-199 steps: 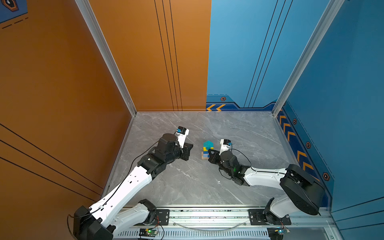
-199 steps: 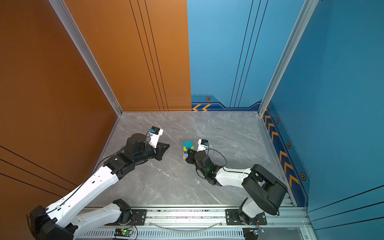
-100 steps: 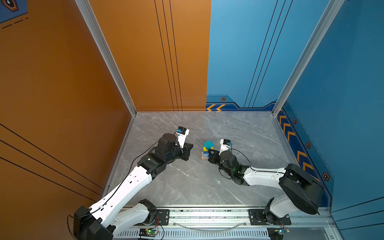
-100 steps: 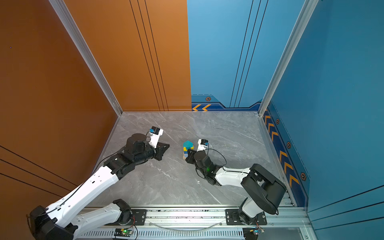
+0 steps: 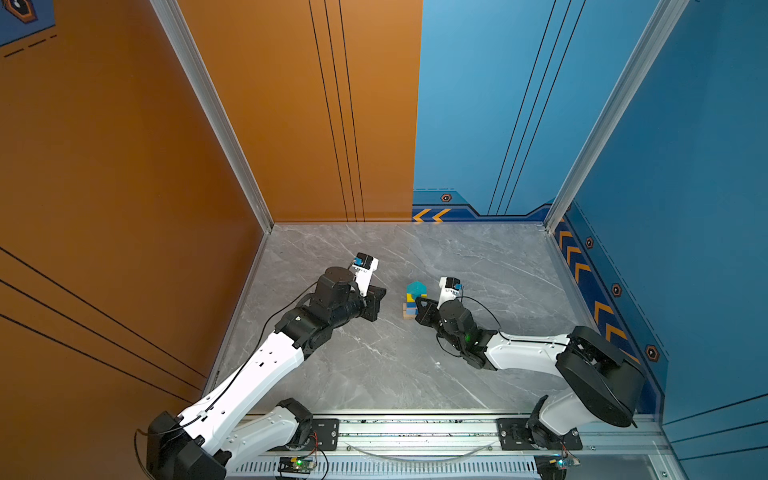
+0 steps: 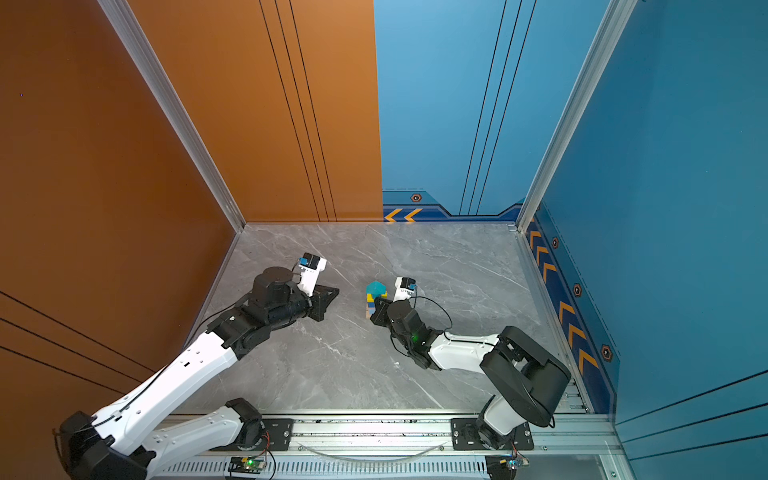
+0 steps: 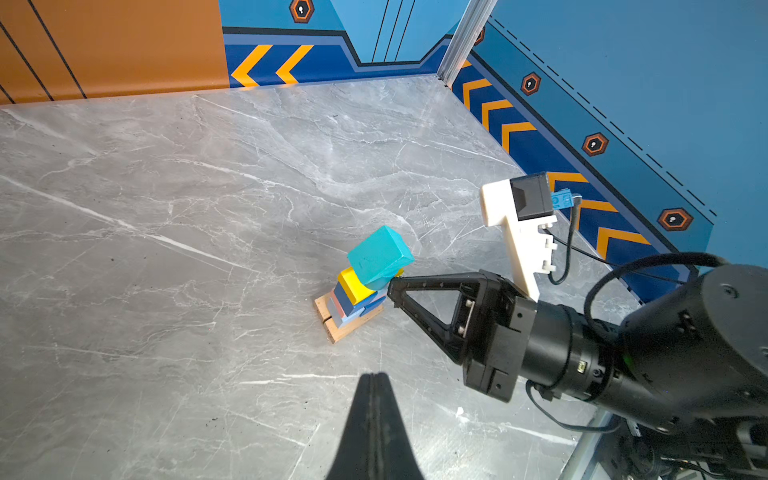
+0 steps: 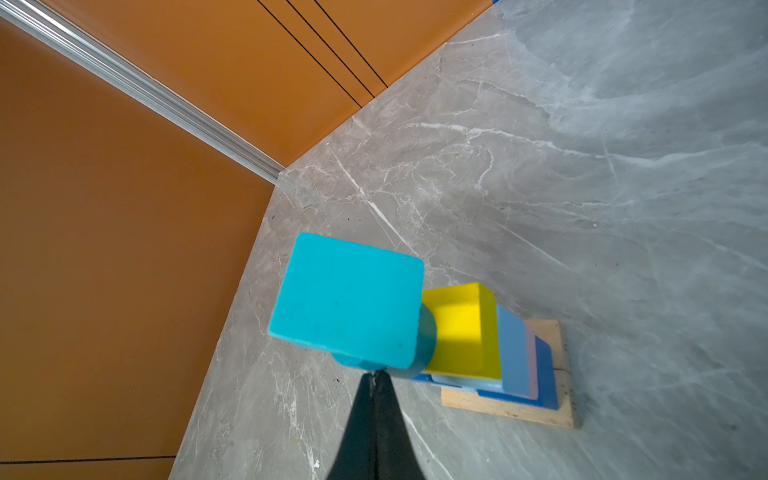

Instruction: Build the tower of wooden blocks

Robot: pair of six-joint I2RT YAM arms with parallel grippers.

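The tower (image 5: 412, 300) (image 6: 372, 296) stands mid-floor in both top views. Its wood blocks are stacked: a tan plank base (image 8: 519, 409), dark blue, pink and light blue layers, a yellow block (image 8: 461, 332), a teal cylinder (image 8: 426, 345) and a teal roof block (image 8: 349, 299) (image 7: 378, 253) on top. My right gripper (image 8: 375, 376) (image 7: 391, 286) is shut and empty, its tips at the teal cylinder's side, touching it or nearly so. My left gripper (image 7: 372, 376) (image 5: 380, 294) is shut and empty, a short way left of the tower.
The grey marble floor (image 5: 374, 365) is bounded by an orange wall (image 5: 124, 208) on the left, a blue wall (image 5: 685, 208) with chevron trim on the right, and the arms' metal rail (image 5: 415, 428) along the front.
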